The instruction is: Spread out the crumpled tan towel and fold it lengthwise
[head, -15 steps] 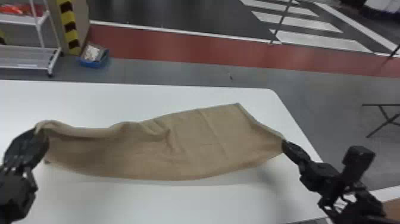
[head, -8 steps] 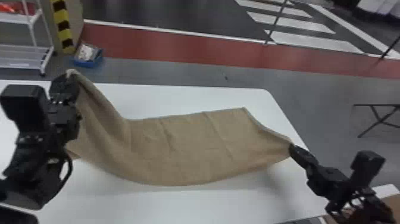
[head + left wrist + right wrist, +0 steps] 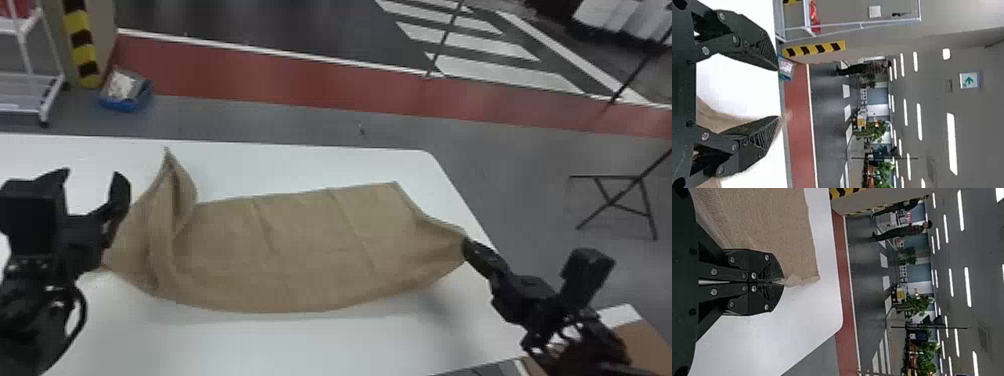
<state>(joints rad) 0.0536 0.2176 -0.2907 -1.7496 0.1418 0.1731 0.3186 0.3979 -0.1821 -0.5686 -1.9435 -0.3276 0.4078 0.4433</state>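
Across the white table lies the tan towel [image 3: 300, 250], its left end raised into a pointed fold and its right part fairly flat. Beside that left end, my left gripper [image 3: 92, 187] stands open with nothing held. In the left wrist view, the left gripper [image 3: 778, 93] has its fingers wide apart, a blurred strip of towel [image 3: 721, 117] around the lower one. My right gripper [image 3: 466, 245] is shut on the towel's near right corner. From the right wrist view, the right gripper [image 3: 781, 282] pinches the edge of the towel [image 3: 770, 227].
The white table [image 3: 280, 345] extends beyond the towel on all sides. Past its far edge on the floor are a blue bin [image 3: 124, 92] and a white shelf cart [image 3: 30, 90]. A brown surface [image 3: 645, 345] borders the right arm.
My left gripper rose with the towel's left end, then let go and opened, and that end is dropping in a fold. The right gripper still holds its corner, nearly unmoved.
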